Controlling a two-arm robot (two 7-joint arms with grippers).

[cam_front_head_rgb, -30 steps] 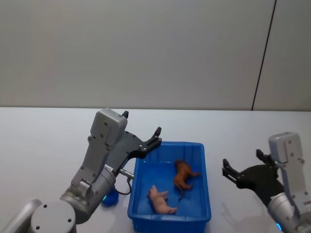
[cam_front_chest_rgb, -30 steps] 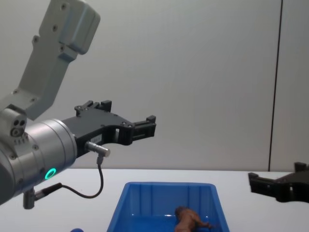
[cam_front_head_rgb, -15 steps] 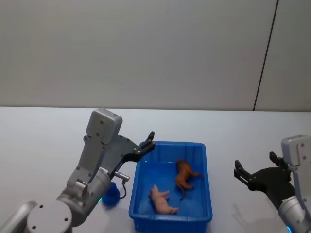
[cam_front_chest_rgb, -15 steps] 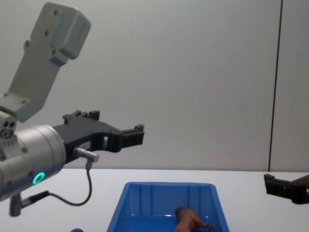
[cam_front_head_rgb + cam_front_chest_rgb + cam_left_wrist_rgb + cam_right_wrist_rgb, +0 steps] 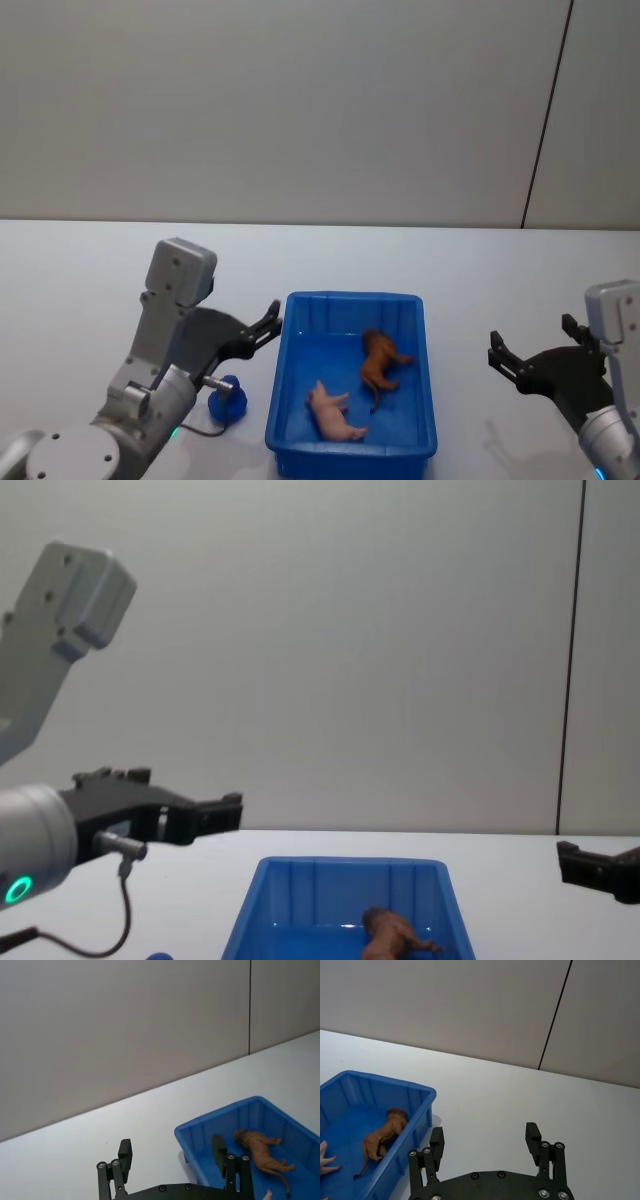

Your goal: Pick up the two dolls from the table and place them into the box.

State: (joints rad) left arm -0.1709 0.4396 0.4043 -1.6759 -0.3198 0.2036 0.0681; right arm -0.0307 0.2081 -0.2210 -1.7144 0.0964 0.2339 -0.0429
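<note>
The blue box (image 5: 352, 298) stands on the white table (image 5: 80, 290) and holds both dolls. The reddish-brown doll (image 5: 377, 364) lies toward its far right, and the pale pink doll (image 5: 333, 412) lies on its side nearer the front. My left gripper (image 5: 268, 326) hovers open just left of the box with nothing between its fingers; the left wrist view shows its jaws spread (image 5: 171, 1152) beside the box (image 5: 220, 1112) and the brown doll (image 5: 260, 1148). My right gripper (image 5: 530, 345) is open and empty over bare table right of the box, its jaws wide apart (image 5: 485, 1139).
A small blue object (image 5: 228, 400) sits on the table close to the box's left wall, under my left arm, beside a thin cable. A grey wall with a dark vertical seam (image 5: 545, 120) stands behind. Bare tabletop stretches around the box.
My left arm has drawn back to the left and lower, from above the box's left rim to beside it. My right gripper has shifted a little to the right. The dolls lie unmoved.
</note>
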